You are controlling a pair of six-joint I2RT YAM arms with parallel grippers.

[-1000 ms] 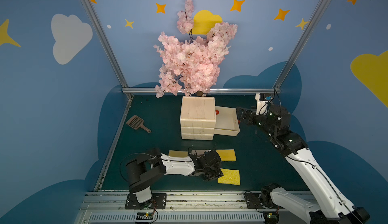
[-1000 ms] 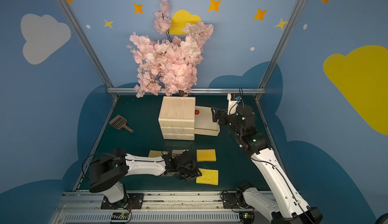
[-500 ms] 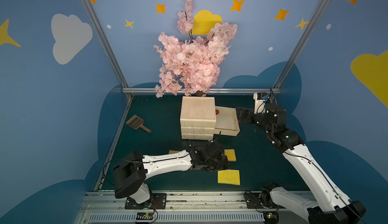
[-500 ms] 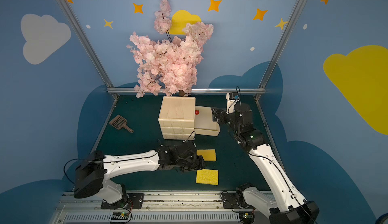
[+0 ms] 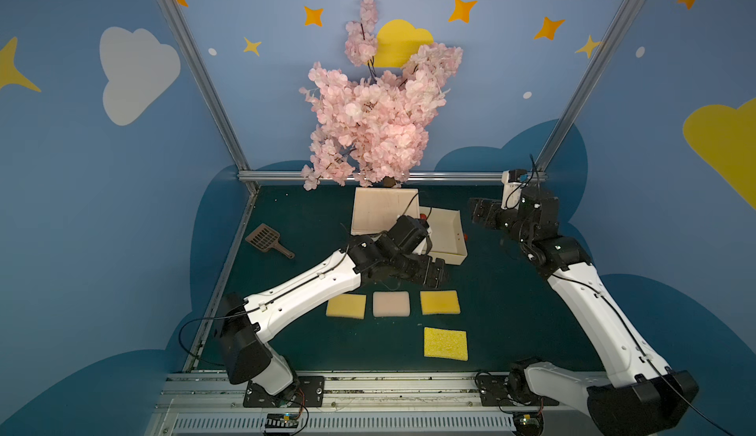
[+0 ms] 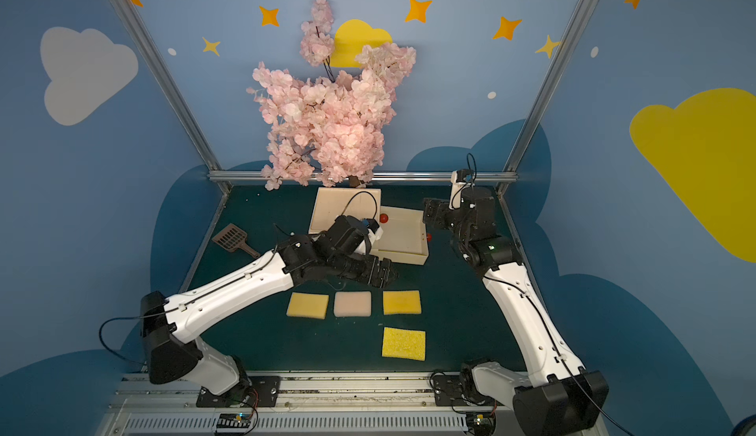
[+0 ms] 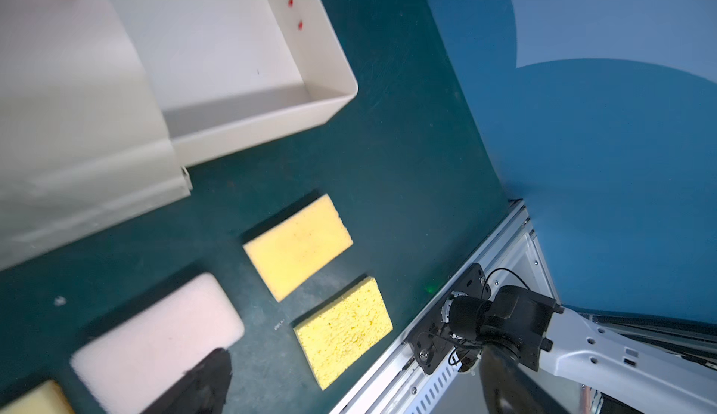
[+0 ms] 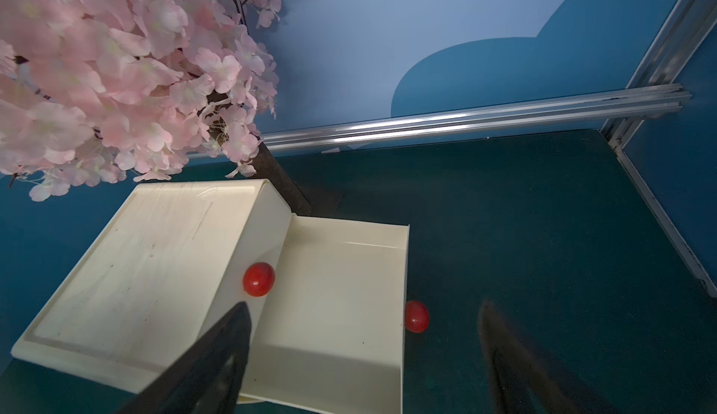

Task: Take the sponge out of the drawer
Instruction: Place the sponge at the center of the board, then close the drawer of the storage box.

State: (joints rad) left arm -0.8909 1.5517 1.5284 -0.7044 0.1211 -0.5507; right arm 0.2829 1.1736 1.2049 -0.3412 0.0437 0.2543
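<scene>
The cream drawer [image 5: 448, 246] stands pulled out of its cabinet [image 5: 382, 209], and what shows of its inside [image 8: 341, 315] holds no sponge. Several sponges lie on the green mat in front. A row holds a yellow sponge [image 5: 346, 306], a pink sponge [image 5: 391, 304] and another yellow sponge [image 5: 439, 302]. A porous bright yellow sponge [image 5: 445, 343] lies nearer the front. My left gripper [image 5: 435, 276] hovers open and empty between the drawer and the row, behind the right-hand yellow sponge. My right gripper [image 5: 476, 211] is open and empty beside the drawer's red knob [image 8: 416, 317].
A brown slotted scoop [image 5: 268, 239] lies at the left of the mat. A pink blossom tree [image 5: 376, 119] rises behind the cabinet. Blue walls close in both sides, and a metal rail [image 5: 368, 385] runs along the front edge.
My left gripper has opened and lifted back toward the drawer, uncovering the pink sponge in the row. The right arm has barely moved.
</scene>
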